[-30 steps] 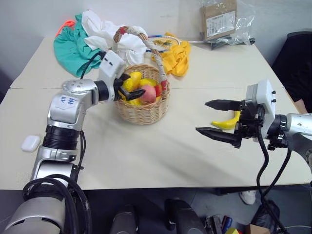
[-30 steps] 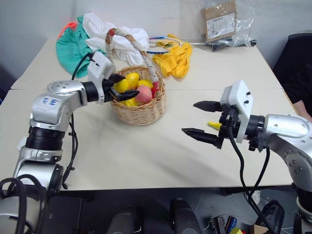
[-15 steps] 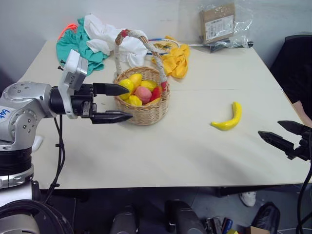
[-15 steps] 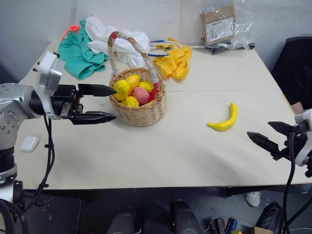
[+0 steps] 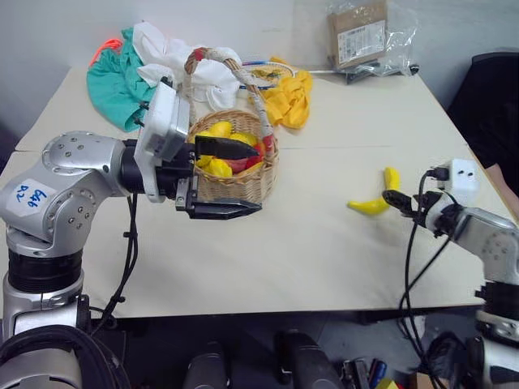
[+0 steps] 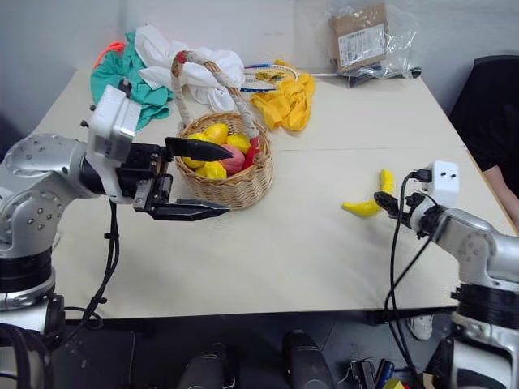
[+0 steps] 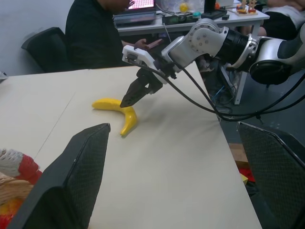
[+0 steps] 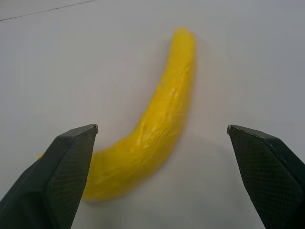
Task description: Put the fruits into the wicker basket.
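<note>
Fruit fills the basket (image 5: pixel 237 174), the peach (image 6: pixel 233 161) inside. Just beside it, the left gripper (image 5: pixel 229 179) hangs wide and empty. Well right of the basket, the right gripper (image 8: pixel 162 179), spread wide, straddles the banana (image 8: pixel 151 137) on the worktop (image 5: pixel 292 243), ready to grab.

The pale cream tabletop (image 5: pixel 268 259) carried everything. Near its center, toward ten o'clock, stood the wicker basket (image 5: pixel 235 174), its tall arched handle wrapped in white and red at the ends. At three o'clock the banana (image 5: pixel 375 198) lay flat on the bare surface, well apart from the basket. At eleven o'clock a heap of green and white cloths (image 5: pixel 142 61) rested near the far edge. Just beyond the basket, at twelve o'clock, lay a crumpled yellow cloth (image 5: pixel 290 93). At one o'clock sat a cardboard box in clear plastic wrap (image 5: pixel 361 36).
</note>
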Robot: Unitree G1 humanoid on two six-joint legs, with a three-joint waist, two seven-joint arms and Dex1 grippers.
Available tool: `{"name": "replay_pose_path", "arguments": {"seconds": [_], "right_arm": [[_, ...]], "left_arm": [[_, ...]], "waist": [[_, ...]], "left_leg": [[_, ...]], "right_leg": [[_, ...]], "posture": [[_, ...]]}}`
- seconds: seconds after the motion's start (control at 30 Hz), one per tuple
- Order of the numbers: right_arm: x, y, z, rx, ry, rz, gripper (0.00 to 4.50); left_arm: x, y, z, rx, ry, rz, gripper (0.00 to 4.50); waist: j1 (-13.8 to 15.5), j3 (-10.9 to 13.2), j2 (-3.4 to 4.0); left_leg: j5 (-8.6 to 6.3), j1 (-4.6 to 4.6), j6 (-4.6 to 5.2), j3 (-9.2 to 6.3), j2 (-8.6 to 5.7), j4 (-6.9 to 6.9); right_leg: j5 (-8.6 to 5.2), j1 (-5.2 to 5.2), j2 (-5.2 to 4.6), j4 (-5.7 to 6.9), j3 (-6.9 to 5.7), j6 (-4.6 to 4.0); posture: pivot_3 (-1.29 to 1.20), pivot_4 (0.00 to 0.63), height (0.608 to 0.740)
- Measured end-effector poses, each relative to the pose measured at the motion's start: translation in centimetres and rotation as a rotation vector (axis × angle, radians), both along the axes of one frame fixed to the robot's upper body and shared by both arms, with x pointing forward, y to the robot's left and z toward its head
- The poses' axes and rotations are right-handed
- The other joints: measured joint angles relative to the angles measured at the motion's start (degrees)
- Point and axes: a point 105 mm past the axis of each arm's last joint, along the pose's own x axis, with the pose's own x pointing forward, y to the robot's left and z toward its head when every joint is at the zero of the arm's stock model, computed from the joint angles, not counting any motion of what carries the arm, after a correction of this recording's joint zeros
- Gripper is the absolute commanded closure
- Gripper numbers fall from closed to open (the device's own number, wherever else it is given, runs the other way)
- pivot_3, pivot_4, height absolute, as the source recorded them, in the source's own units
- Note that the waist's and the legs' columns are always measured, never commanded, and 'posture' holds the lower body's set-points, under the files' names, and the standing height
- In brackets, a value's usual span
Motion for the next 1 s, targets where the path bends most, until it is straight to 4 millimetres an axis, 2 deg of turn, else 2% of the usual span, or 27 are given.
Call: {"name": "replay_pose_path", "arguments": {"seconds": [0.13, 0.2, 0.23, 0.4, 0.53, 0.57, 0.63, 0.7, 0.77, 0.9, 1.0], "right_arm": [[1.8, 0.4, -0.5, 0.037, 0.023, -0.041, 0.00], [2.2, 0.7, -0.9, 0.017, 0.031, -0.031, 0.37], [2.3, 0.8, -1.0, -0.004, 0.031, -0.026, 0.58], [2.8, 1.8, -1.4, -0.146, 0.018, 0.050, 2.30], [3.1, 2.8, -0.9, -0.162, -0.023, 0.108, 3.56], [3.1, 3.0, -0.8, -0.156, -0.029, 0.117, 3.71], [3.4, 3.7, -0.4, -0.150, -0.050, 0.143, 3.74], [4.3, 5.5, 1.0, -0.147, -0.101, 0.207, 3.74], [5.9, 8.6, 4.5, -0.132, -0.210, 0.299, 3.74], [8.5, 12.3, 10.9, -0.090, -0.366, 0.362, 3.74], [9.6, 14.7, 12.5, -0.049, -0.416, 0.380, 3.74]], "left_arm": [[-0.1, 0.2, -0.6, 0.002, 0.019, 0.025, 0.02], [-0.1, 0.4, -0.6, -0.002, 0.018, 0.040, 0.00], [0.0, 0.6, -0.5, -0.002, 0.015, 0.055, 0.00], [0.3, 0.8, -0.4, -0.005, 0.010, 0.083, 0.00], [0.6, 1.1, -0.5, -0.016, 0.011, 0.115, 0.00], [0.7, 1.3, -0.5, -0.021, 0.013, 0.133, 0.00], [0.9, 2.1, -0.5, -0.039, 0.017, 0.174, 0.00], [1.1, 3.0, -0.3, -0.060, 0.019, 0.223, 0.00], [1.2, 4.0, -0.3, -0.066, 0.020, 0.281, 0.00], [0.8, 5.6, -0.5, -0.070, 0.021, 0.357, 0.00], [0.5, 6.7, -0.1, -0.089, 0.005, 0.415, 0.00]], "waist": [[-0.1, 0.0, 0.00], [-0.2, 0.0, 0.00], [-0.2, 0.0, 0.00], [-0.6, 0.0, 0.00], [-1.1, 0.0, 0.00], [-1.1, 0.0, -0.01], [-1.4, 0.0, 0.00], [-1.8, 0.0, 0.01], [-2.7, 0.0, 0.03], [-3.1, 0.0, 0.02], [-3.0, 0.0, 0.01]], "left_leg": [[-0.01, 0.03, 0.02, 0.04, 0.00, 0.01], [-0.01, 0.04, 0.01, 0.04, 0.02, -0.01], [-0.01, 0.04, 0.01, 0.04, 0.02, -0.01], [-0.02, 0.05, 0.01, 0.06, 0.02, -0.01], [-0.04, 0.06, -0.03, 0.05, 0.07, -0.02], [-0.04, 0.06, -0.04, 0.05, 0.07, -0.02], [-0.04, 0.06, -0.04, 0.13, 0.08, -0.01], [-0.06, 0.07, -0.07, 0.15, 0.07, -0.02], [-0.06, 0.04, -0.12, 0.12, 0.03, -0.05], [-0.09, 0.02, -0.22, 0.11, 0.07, -0.22], [-0.10, -0.09, -0.21, 0.11, 0.21, -0.32]], "right_leg": [[0.00, 0.01, 0.07, 0.01, 0.06, 0.00], [0.00, 0.01, 0.07, 0.00, 0.07, 0.00], [0.00, 0.01, 0.07, -0.01, 0.07, 0.00], [0.01, 0.03, 0.07, -0.01, 0.09, 0.01], [0.00, 0.02, 0.05, 0.00, 0.08, 0.01], [0.00, 0.02, 0.04, 0.00, 0.08, 0.01], [0.01, -0.02, 0.01, 0.03, 0.18, 0.01], [0.01, -0.15, 0.05, 0.10, 0.36, 0.01], [0.01, -0.36, 0.11, 0.25, 0.53, 0.01], [-0.03, -0.54, 0.17, 0.20, 0.64, -0.06], [-0.04, -0.63, 0.11, 0.10, 0.66, -0.08]], "posture": [[0.00, 0.150, 0.740], [0.00, 0.150, 0.740], [0.00, 0.150, 0.740], [0.00, 0.150, 0.740], [0.00, 0.150, 0.740], [0.00, 0.150, 0.740], [0.00, 0.150, 0.740], [0.00, 0.150, 0.740], [0.00, 0.150, 0.740], [0.00, 0.150, 0.740], [0.00, 0.150, 0.740]]}}
